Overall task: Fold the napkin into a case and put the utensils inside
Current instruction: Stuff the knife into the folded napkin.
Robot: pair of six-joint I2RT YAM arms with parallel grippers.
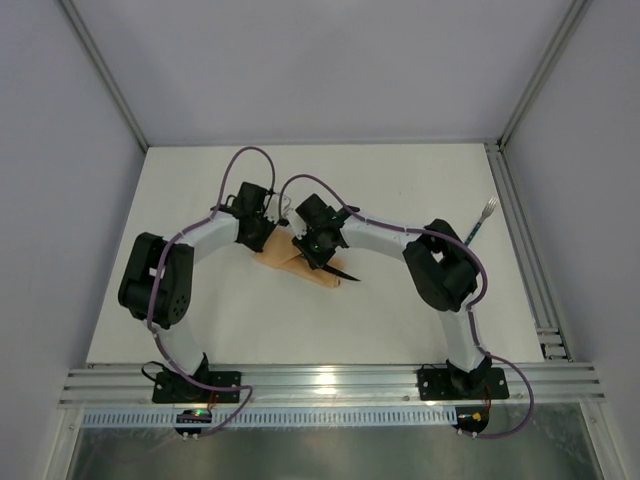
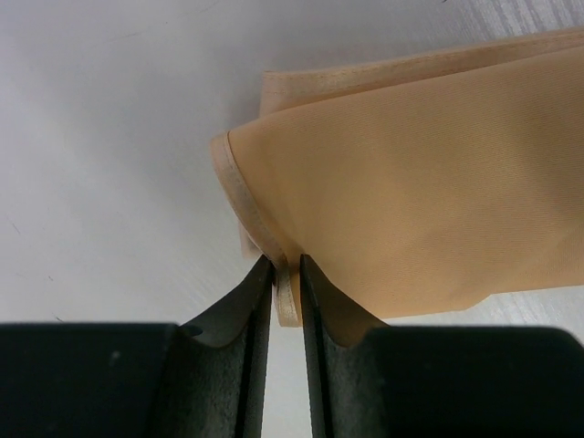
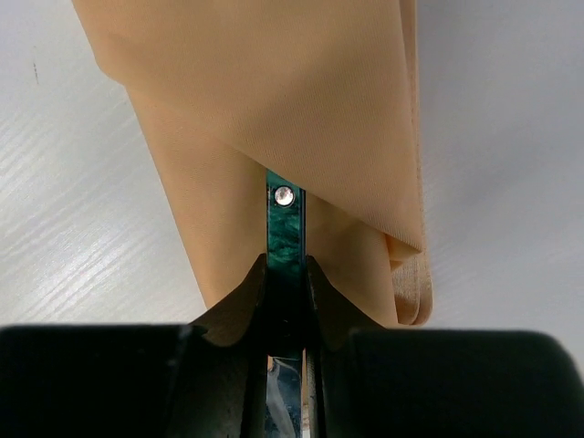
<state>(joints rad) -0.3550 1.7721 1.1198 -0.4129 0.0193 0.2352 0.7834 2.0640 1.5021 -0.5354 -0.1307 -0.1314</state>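
Two grips: my left pincer (image 2: 286, 272) nips the hem of the folded napkin (image 2: 411, 182) spreading ahead; my right pincer (image 3: 286, 274) clamps the knife handle (image 3: 285, 233), pointing ahead under the cloth. I'd lift the hem and feed straight.

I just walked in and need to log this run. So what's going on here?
Two robot arms are working on a peach napkin that lies folded over mid-table. The left tool pinches the napkin's hemmed edge. The right tool grips the teal-handled knife, whose handle end sits under a fold of the cloth. The fork lies untouched near the table's right edge, not yet inside.
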